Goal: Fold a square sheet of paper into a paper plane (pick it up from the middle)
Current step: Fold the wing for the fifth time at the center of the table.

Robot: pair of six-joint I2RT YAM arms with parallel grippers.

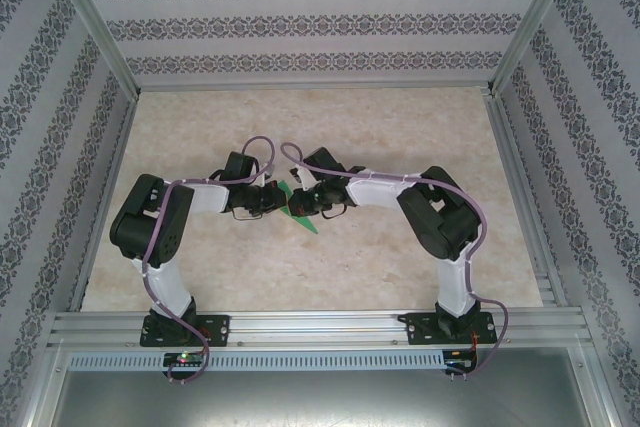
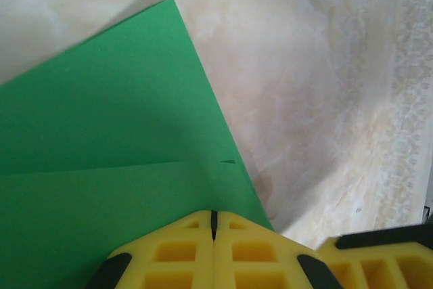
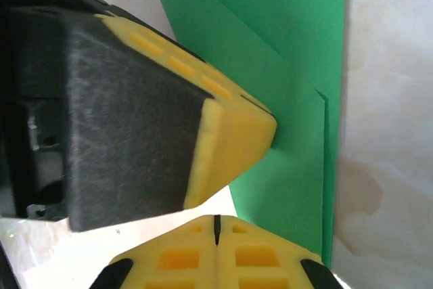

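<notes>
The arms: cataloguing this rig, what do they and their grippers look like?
The left arm and right arm are black with white shells, each trailing a lilac cable. The left gripper and right gripper have yellow fingers with rectangular pockets.

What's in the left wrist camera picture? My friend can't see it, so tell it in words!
A folded green paper, on the left, is pressed from above by the shut yellow fingers of the left end effector. Behind it lies a pale marbled table.
</notes>
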